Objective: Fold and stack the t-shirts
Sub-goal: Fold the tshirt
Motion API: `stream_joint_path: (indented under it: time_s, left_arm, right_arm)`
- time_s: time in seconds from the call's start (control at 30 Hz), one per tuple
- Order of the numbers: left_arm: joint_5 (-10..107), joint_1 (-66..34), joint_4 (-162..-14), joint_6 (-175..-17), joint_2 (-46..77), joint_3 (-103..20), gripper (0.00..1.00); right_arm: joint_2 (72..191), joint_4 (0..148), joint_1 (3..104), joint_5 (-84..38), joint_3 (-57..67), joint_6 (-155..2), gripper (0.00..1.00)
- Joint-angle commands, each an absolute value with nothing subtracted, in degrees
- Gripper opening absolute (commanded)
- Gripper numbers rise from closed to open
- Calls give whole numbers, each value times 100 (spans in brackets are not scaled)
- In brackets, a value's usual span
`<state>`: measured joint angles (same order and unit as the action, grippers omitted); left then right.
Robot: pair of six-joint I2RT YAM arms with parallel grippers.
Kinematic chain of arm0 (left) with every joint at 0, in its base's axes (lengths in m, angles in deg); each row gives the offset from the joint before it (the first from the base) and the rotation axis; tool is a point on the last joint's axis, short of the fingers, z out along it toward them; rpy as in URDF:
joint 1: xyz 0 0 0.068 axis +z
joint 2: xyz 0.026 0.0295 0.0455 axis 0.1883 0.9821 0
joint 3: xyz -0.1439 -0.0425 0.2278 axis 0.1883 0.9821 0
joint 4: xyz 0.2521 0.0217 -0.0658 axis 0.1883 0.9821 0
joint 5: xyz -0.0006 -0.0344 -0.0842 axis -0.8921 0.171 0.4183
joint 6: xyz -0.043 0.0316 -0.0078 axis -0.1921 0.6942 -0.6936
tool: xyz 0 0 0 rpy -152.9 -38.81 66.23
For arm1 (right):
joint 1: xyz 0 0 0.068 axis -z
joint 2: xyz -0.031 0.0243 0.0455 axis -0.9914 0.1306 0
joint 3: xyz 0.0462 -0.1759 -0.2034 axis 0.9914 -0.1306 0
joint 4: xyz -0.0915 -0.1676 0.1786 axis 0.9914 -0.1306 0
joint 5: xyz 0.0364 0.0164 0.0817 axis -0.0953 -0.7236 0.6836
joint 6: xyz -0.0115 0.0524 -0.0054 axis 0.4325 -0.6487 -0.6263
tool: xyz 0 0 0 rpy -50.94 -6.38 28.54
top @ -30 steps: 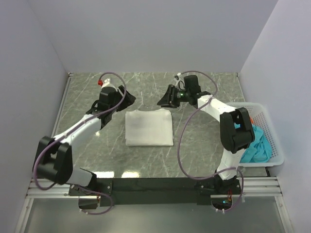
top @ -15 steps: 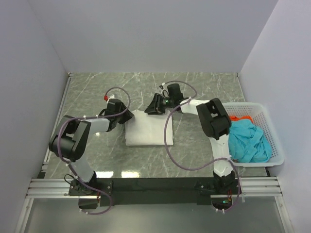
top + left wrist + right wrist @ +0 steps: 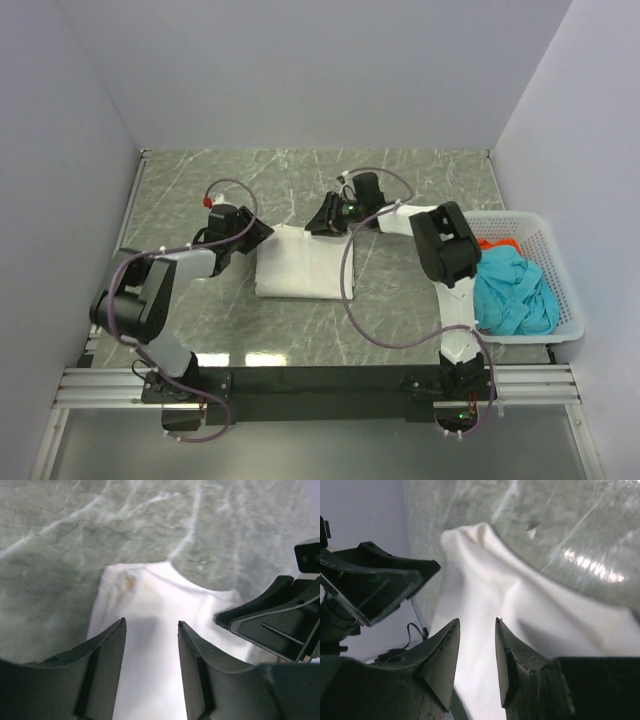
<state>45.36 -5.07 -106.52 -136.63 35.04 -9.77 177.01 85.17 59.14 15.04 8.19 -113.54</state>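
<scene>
White t-shirt point(image 3: 305, 265): it lies folded at mid-table point(image 3: 420, 180), between your claws.
Left gripper point(image 3: 151, 624): half-parted over the far-left corner, nothing pinched.
Right gripper point(image 3: 476, 621): narrower gap over the middle of the far edge, nothing pinched.
Your grip: lower both evenly, catch every layer, close together.
Teal t-shirt point(image 3: 510, 290): it sits in the basket point(image 3: 572, 318).

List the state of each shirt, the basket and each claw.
white shirt, folded on the table
teal shirt, crumpled in the basket
orange shirt, in basket, mostly hidden
basket, upright, holding two shirts
left claw, open over white shirt
right claw, open over white shirt
</scene>
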Motion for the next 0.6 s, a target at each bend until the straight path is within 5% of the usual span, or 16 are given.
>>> stream_joint_path:
  time_s: [0.0, 0.23, 0.57]
  left_arm:
    - [4584, -514, -10379, -13580, 2605, -983, 53]
    - [4689, -778, -10395, -13913, 1585, -395, 48]
    - [4725, -813, -11459, -14248, 1866, 678, 39]
  right_arm:
    - [16571, 8641, 6219, 1490, 449, -11077, 41]
    - [16524, 8859, 6676, 1542, -203, -10962, 41]
    - [17150, 8957, 6923, 1490, -221, -10902, 38]
